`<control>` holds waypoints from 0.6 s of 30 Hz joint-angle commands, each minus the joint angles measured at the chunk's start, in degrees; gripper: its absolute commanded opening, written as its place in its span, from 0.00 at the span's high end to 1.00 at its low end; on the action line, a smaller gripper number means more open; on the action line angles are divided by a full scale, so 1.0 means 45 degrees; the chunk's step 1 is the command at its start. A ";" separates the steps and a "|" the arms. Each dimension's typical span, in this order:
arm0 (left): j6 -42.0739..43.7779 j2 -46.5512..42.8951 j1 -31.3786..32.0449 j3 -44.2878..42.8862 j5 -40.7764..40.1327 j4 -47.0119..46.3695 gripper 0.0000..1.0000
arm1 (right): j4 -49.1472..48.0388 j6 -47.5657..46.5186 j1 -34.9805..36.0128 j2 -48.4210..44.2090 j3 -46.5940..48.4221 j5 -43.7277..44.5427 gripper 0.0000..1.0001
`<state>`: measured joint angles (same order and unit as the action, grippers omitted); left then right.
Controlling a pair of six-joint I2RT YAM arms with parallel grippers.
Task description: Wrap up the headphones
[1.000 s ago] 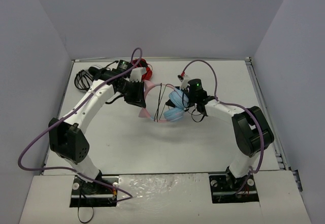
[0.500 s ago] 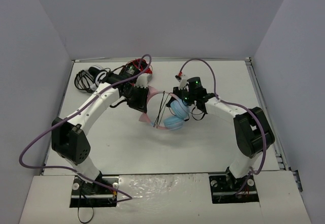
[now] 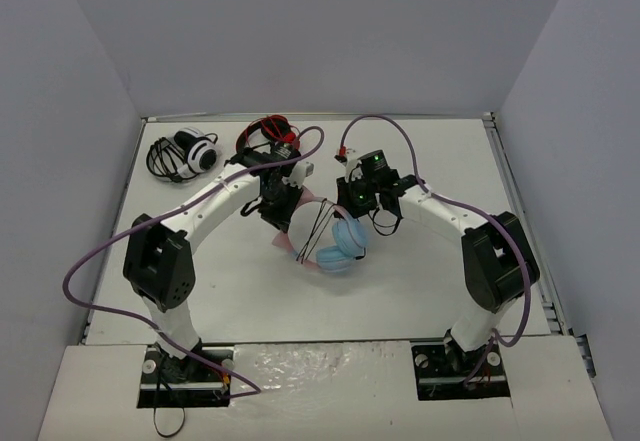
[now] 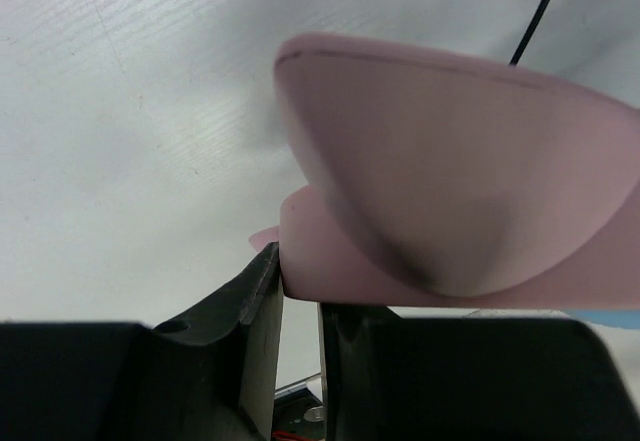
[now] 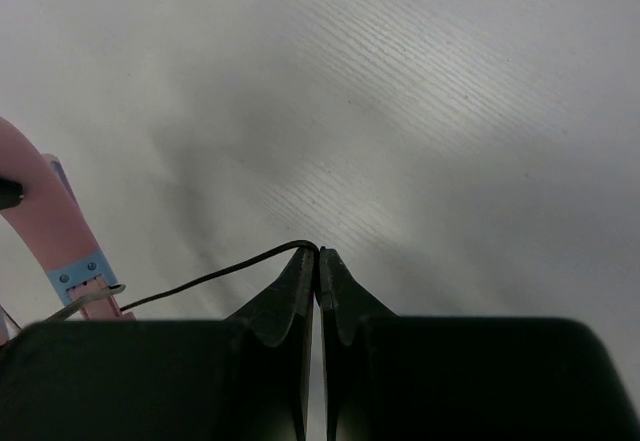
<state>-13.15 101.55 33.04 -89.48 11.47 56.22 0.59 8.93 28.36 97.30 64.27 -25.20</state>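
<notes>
The headphones [image 3: 335, 246] with pink cat-eared headband and light blue ear cups are held above the table's middle, thin black cable [image 3: 320, 229] looped across the band. My left gripper [image 3: 283, 211] is shut on the pink headband [image 4: 440, 211], which fills the left wrist view above the jaws. My right gripper [image 3: 350, 204] is shut on the black cable [image 5: 215, 274], which runs left from its fingertips toward the pink band and a blue slider [image 5: 75, 269].
Red-and-black headphones [image 3: 268, 131] lie at the back behind my left arm. Black-and-white headphones [image 3: 185, 153] with a coiled cable lie at the back left. Grey walls enclose the white table [image 3: 430, 271].
Both grippers moved nearer the front; the headphones swung down and forward. The left arm shifted right, uncovering the black-and-white headphones.
</notes>
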 commanded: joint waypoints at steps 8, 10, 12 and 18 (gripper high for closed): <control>0.0978 0.0997 0.0227 -0.1345 -0.2332 0.2750 1.00 | 0.0415 -0.0960 0.0007 -0.0831 0.1351 0.2484 1.00; 0.1048 0.1187 0.0276 -0.1545 -0.2764 0.2938 1.00 | 0.0435 -0.0951 0.0027 -0.0722 0.1380 0.2554 1.00; 0.1102 0.1423 0.0349 -0.1781 -0.3020 0.3084 1.00 | 0.0472 -0.0968 0.0045 -0.0594 0.1362 0.2663 1.00; 0.1207 0.2154 0.0733 -0.2261 -0.4335 0.3633 1.00 | 0.0622 -0.1091 0.0070 -0.0367 0.1260 0.3030 1.00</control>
<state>-10.75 110.32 35.22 -97.73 0.71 59.91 7.04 5.52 29.68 97.34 66.43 -18.11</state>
